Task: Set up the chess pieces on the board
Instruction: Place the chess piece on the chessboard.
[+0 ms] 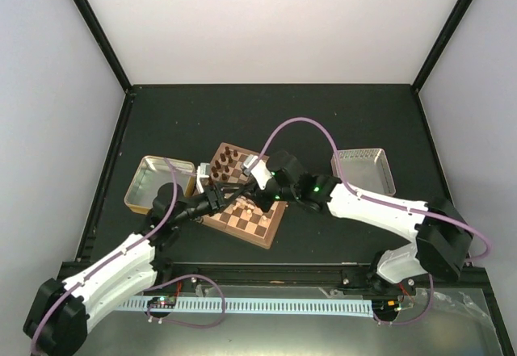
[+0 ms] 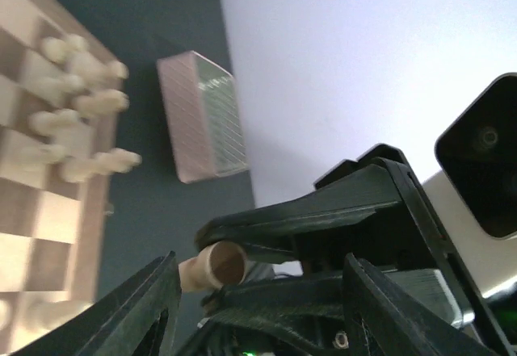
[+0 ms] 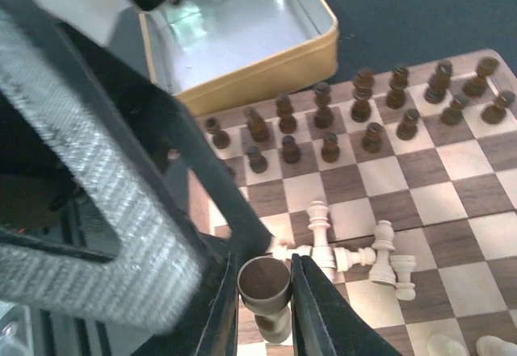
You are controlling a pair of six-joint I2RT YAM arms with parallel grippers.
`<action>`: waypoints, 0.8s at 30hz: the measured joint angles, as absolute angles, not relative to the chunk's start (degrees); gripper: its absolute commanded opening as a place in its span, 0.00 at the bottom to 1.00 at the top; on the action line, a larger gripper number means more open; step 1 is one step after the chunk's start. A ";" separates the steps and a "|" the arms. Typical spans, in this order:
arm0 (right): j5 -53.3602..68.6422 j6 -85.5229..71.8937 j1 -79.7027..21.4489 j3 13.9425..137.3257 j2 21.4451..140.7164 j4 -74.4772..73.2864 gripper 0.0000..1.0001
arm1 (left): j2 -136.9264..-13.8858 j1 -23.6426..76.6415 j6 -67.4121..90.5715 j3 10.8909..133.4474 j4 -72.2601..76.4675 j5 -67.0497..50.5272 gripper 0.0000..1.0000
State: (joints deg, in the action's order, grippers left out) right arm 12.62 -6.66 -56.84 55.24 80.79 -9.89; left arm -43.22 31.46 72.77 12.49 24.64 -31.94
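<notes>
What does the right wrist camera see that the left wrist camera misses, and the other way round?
Only the right wrist view shows the gold tin tray and the dark chessmen lined up in two rows. Only the left wrist view shows the pinkish-grey tray and the white wall. Both show the board, cream chess pieces on it, and one cream piece pinched in the right gripper.

Plain white walls (image 1: pixel 275 25) on three sides, black posts (image 1: pixel 94 29) in the corners (pretty evenly lit), dark table (image 1: pixel 323 122) underneath.
</notes>
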 measured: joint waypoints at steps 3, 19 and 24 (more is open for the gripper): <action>9.39 -8.82 -56.88 55.92 83.22 -9.96 0.18 | -40.23 30.13 68.88 12.47 16.86 -27.66 0.57; 3.05 -13.72 -66.08 65.36 99.79 -18.26 0.20 | -26.61 26.00 55.57 12.62 -12.88 -6.04 0.58; 0.58 -14.28 -66.52 66.96 103.00 -21.12 0.21 | -26.61 25.32 54.57 12.62 -14.72 -5.28 0.58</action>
